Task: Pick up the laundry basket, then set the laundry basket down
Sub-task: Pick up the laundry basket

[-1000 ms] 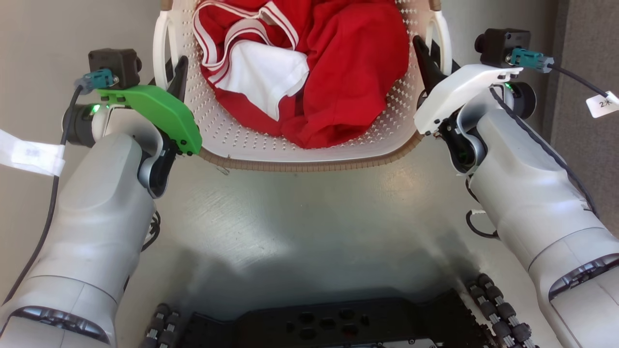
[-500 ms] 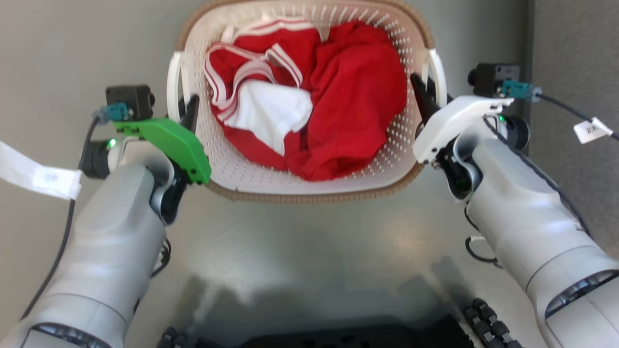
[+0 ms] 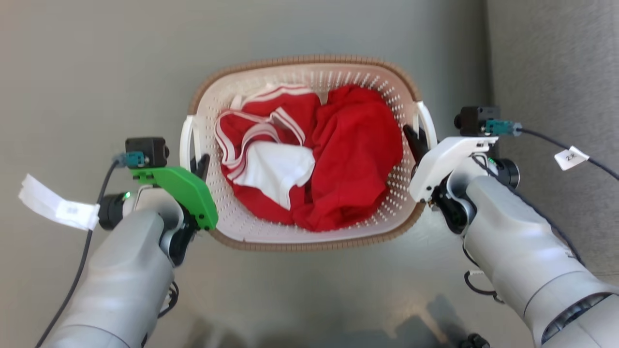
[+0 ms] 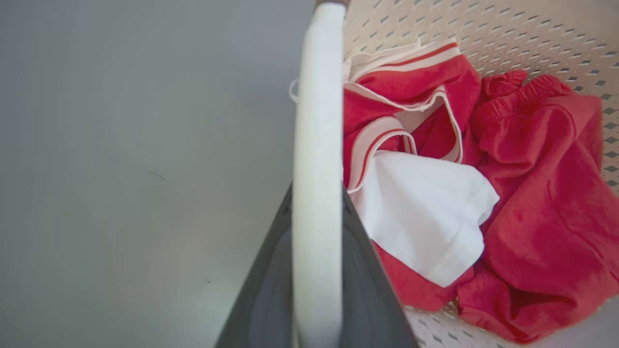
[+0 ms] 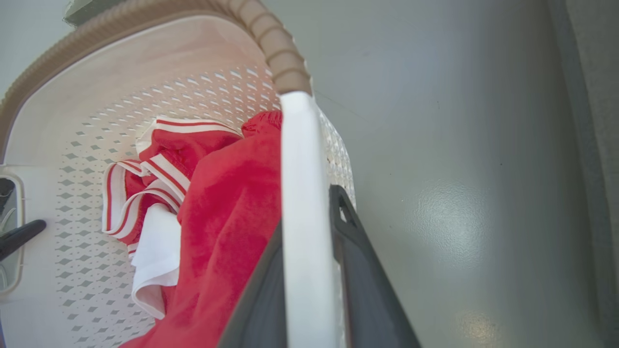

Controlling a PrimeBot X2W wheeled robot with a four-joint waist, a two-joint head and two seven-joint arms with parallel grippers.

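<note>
Two grippers share the hold: left gripper and right gripper each clamp a white loop of the laundry basket, centre frame against the grey floor. Uneven arm motion could tilt it, slipping a loop or spilling red clothes.

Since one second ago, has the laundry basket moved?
Cannot tell. The laundry basket sits lower in view, but the grey strip shifted too: the camera moved.
</note>
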